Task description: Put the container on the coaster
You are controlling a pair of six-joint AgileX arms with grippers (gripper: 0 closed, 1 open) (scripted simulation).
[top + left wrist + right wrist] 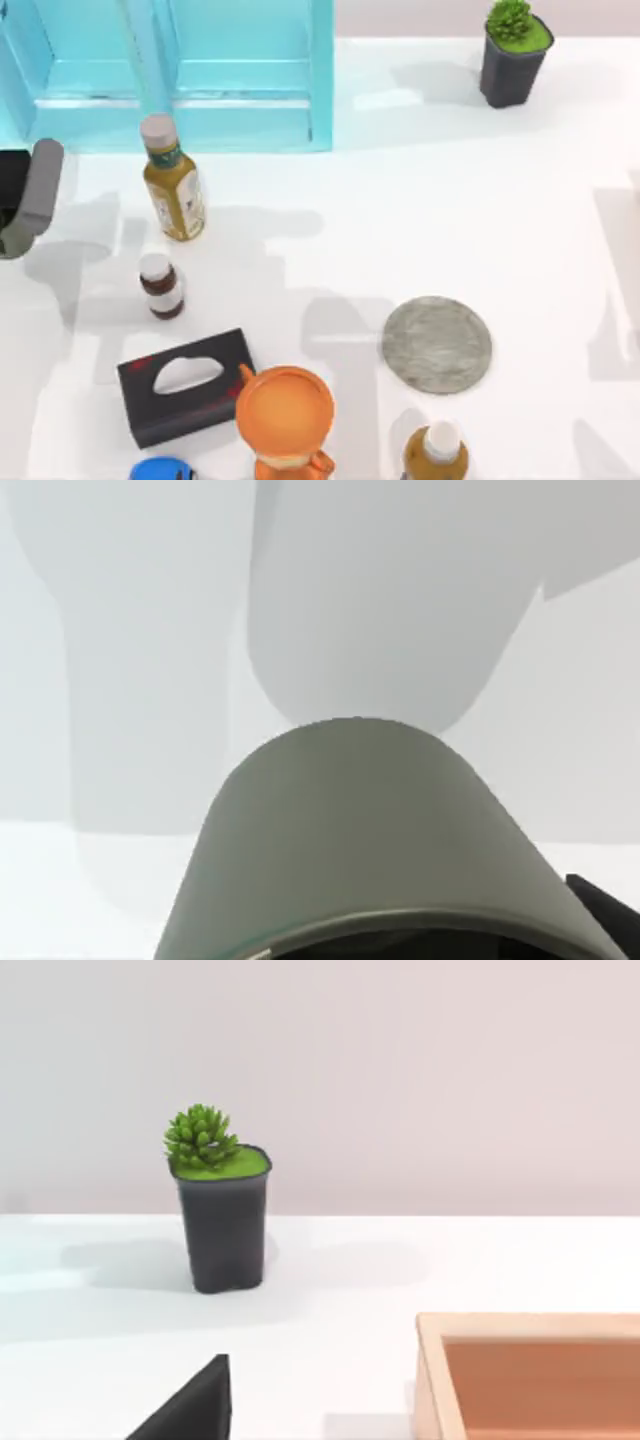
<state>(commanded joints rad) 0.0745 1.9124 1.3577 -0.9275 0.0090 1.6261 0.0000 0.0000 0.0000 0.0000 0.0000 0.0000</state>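
The container [35, 190] is a plain grey-olive cup, raised off the table at the far left edge of the top view and tilted. My left gripper [10, 190] is shut on it. The cup's wall [370, 840] looms close in the left wrist view, with white table behind it. The coaster [437, 344], a flat round mottled grey disc, lies on the table right of centre towards the front, far from the cup. A dark part of my right gripper [190, 1410] shows at the edge of the right wrist view; that arm is parked off to the right.
Between cup and coaster stand a tall amber bottle [173, 190], a small pill bottle [160, 286], a black tissue box [188, 385] and an orange mug [285, 415]. Another bottle [435, 452] stands just in front of the coaster. A cyan cabinet [180, 70] and potted plant [513, 55] are at the back.
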